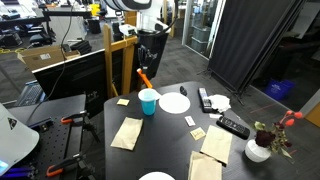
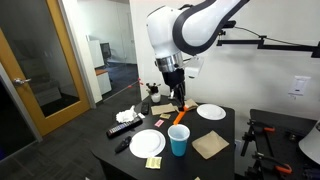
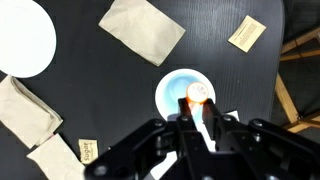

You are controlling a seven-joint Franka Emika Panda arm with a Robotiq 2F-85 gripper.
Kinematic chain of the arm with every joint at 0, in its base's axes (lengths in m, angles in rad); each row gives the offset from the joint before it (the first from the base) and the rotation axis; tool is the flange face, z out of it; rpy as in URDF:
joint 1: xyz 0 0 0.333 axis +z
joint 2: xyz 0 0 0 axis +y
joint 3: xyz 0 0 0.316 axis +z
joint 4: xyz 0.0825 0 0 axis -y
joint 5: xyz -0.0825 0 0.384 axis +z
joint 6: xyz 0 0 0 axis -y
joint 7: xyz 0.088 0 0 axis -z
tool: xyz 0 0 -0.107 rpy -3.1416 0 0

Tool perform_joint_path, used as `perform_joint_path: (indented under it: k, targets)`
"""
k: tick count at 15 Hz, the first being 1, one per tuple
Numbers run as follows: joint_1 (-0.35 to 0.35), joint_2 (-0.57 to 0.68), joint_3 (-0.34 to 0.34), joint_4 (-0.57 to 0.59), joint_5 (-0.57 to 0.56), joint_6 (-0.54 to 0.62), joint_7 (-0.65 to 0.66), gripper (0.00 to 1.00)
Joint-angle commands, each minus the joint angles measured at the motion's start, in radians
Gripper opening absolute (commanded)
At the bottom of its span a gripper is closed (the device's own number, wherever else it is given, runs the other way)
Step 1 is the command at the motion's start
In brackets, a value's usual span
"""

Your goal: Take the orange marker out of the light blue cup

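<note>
The orange marker (image 1: 144, 79) hangs tilted from my gripper (image 1: 148, 72), above the light blue cup (image 1: 148, 102). In an exterior view the marker (image 2: 181, 111) is clear of the cup (image 2: 179, 141), its lower tip a little above the rim. In the wrist view my gripper (image 3: 198, 112) is shut on the marker (image 3: 197, 95), whose orange end shows between the fingers over the cup's pale inside (image 3: 175, 92). The cup stands upright on the black table.
A white plate (image 1: 174, 103) lies beside the cup, with one more (image 2: 147, 143) (image 2: 211, 112) showing in an exterior view. Brown napkins (image 1: 127, 133), sugar packets (image 3: 246, 32), remotes (image 1: 232, 126) and a flower vase (image 1: 259, 150) share the table (image 1: 170, 135). A wooden frame (image 1: 115, 62) stands behind.
</note>
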Motion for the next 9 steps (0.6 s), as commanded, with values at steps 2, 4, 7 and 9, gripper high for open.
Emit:
perform_joint_path:
  k: [2, 4, 7, 9]
  targets:
    - [-0.008, -0.152, 0.003, -0.076, 0.01, -0.007, -0.019, 0.05]
    - [-0.014, -0.193, 0.0, -0.096, 0.002, 0.007, -0.005, 0.05]
    - [-0.032, -0.221, -0.013, -0.117, -0.036, 0.041, 0.018, 0.05]
    - [-0.052, -0.221, -0.024, -0.134, -0.059, 0.1, 0.007, 0.05]
